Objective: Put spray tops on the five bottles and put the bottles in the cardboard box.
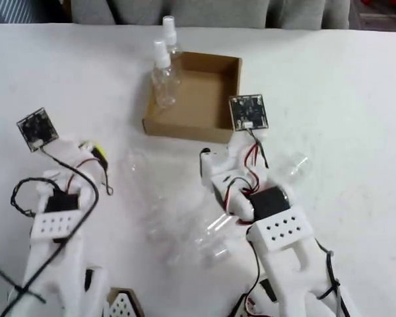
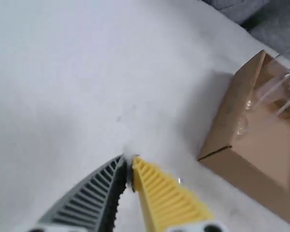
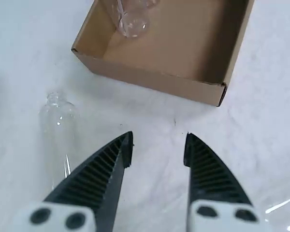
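Two bottles with spray tops [image 1: 165, 82] are already stood in the far left corner of the cardboard box [image 1: 185, 127], so the rest is where it can get messy. The right gripper [image 3: 157, 145] is held low over the table [image 1: 356, 99], just near of the box's near wall, fingers spread wide with nothing between them. An uncapped bottle [image 3: 58, 133] is laid flat just to its left, neck pointed toward the box. The left gripper [image 2: 128, 166] is parked well off to the left of the box, grey and yellow fingers pinched together on a small whitish piece, likely a spray top.

The biggest risk, as judged from here, is the clear plastic. Some more bottles [image 1: 211, 228] are scattered flat on the white table near of the box, with another bottle [image 1: 292, 165] just right of the right arm [image 1: 277, 231], and they can barely be told apart from the tabletop. A grab could easily be lined up wrong. A round bottle lying down can be rolled away if it's touched by only one finger, or squirted out if it's pinched off-centre. The ones beside the right arm could also be swept aside by it. The box looks light, so it might be shoved if its near wall is bumped, and the two standing bottles could be tipped over. Capping probably needs a bottle held steady while a top is pushed on, so that would be wrecked by a slippy hold too.
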`<state>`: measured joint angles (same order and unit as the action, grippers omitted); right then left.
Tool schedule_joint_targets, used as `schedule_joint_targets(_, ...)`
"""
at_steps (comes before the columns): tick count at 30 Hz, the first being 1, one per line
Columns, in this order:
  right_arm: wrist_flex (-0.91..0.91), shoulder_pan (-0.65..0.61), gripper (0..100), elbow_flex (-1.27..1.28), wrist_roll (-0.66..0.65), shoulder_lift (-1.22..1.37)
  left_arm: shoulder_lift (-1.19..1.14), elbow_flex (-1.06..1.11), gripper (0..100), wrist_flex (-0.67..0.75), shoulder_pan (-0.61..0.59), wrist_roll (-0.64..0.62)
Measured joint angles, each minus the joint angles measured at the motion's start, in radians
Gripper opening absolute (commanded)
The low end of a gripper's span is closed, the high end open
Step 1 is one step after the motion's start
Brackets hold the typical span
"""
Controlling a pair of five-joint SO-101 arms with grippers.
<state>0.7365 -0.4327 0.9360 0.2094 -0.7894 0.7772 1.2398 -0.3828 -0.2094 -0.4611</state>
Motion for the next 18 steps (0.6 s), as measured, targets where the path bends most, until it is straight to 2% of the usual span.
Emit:
schedule_joint_targets(4, -0.032, 0.000, 13.4, 0.014, -0.006, 0.002, 0.132, -0.084, 2, -0.288, 0.072, -0.021)
schedule_joint_targets(9, -0.034, 0.000, 13.4, 0.014, -0.006, 0.002, 0.129, -0.267, 2, -0.601, 0.157, -0.054)
schedule_joint_targets(12, -0.034, 0.000, 13.5, 0.014, -0.006, 0.002, 0.057, -0.368, 2, -0.678, 0.195, -0.072)
schedule_joint_targets(18, -0.034, 0.000, 13.4, 0.014, -0.006, 0.002, -0.150, -0.520, 2, -0.744, 0.265, -0.147)
